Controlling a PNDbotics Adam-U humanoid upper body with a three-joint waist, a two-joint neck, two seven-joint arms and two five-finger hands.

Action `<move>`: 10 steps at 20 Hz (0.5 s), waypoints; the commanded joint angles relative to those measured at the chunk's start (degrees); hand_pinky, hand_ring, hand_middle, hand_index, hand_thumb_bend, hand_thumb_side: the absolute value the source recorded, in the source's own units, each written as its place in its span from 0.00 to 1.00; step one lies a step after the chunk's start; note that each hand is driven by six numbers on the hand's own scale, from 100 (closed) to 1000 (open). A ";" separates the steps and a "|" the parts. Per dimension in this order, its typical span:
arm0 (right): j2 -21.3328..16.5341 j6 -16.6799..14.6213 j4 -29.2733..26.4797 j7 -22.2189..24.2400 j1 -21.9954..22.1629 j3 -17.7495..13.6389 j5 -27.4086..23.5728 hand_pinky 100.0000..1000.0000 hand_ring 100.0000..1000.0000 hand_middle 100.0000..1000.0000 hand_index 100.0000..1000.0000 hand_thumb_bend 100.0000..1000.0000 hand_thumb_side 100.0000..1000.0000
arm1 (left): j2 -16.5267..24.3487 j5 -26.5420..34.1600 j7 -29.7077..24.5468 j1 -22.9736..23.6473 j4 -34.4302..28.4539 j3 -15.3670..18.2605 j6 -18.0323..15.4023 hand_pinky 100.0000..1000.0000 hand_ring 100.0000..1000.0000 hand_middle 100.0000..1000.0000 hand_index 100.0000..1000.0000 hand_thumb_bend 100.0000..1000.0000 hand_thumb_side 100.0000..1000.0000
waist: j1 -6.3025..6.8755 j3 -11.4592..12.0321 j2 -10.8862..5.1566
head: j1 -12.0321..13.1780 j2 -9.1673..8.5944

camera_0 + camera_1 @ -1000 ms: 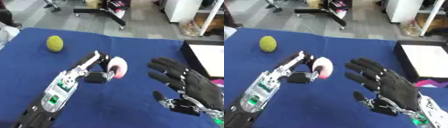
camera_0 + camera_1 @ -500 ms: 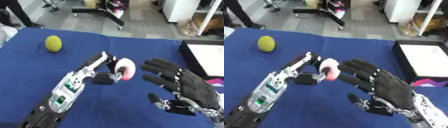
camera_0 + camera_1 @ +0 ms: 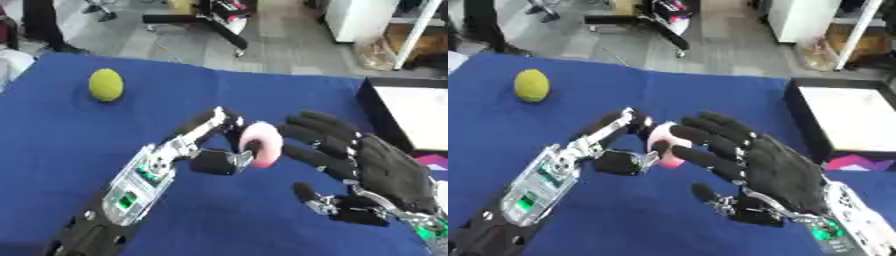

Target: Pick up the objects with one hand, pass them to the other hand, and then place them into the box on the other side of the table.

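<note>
A pink and white rounded object (image 3: 261,143) is held above the blue table (image 3: 52,135) in the middle, pinched between the fingers and thumb of my left hand (image 3: 210,150). My right hand (image 3: 367,165) is open, its black fingers spread and reaching leftward so the fingertips touch or nearly touch the pink object; in the right eye view they partly cover it. A yellow-green ball (image 3: 106,85) lies on the table at the far left. The box (image 3: 846,120), black-walled with a white floor, stands at the table's right edge.
A pink and purple patterned thing (image 3: 852,162) shows just below the box. Beyond the table's far edge are a grey floor, a black wheeled stand (image 3: 206,22) and white furniture (image 3: 359,17).
My left hand has carried the pink object rightward, and my right hand has moved only slightly left to meet it; its fingers now reach the object.
</note>
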 commanded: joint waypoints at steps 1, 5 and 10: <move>-0.34 0.10 -1.17 -0.35 -0.96 -0.67 0.07 0.98 1.00 0.99 1.00 0.00 0.00 | -0.28 1.83 -0.53 -0.79 -1.32 -0.49 -0.05 0.58 0.38 0.28 0.46 0.00 0.18 | 0.13 -0.13 -0.83 | 0.07 0.18; -0.16 0.20 -1.17 -0.42 -1.12 -0.63 0.25 0.98 1.00 0.99 1.00 0.00 0.00 | -0.51 3.58 -1.11 -0.77 -1.36 -1.27 0.18 0.58 0.38 0.28 0.46 0.00 0.18 | 0.17 -0.22 -0.83 | 0.09 0.14; 0.06 0.43 -1.17 -0.51 -1.22 -0.60 0.23 0.98 1.00 0.98 1.00 0.00 0.00 | -1.03 4.52 -1.79 -1.10 -1.45 -2.08 0.35 0.58 0.39 0.29 0.46 0.00 0.18 | 0.21 -0.28 -0.81 | 0.15 0.18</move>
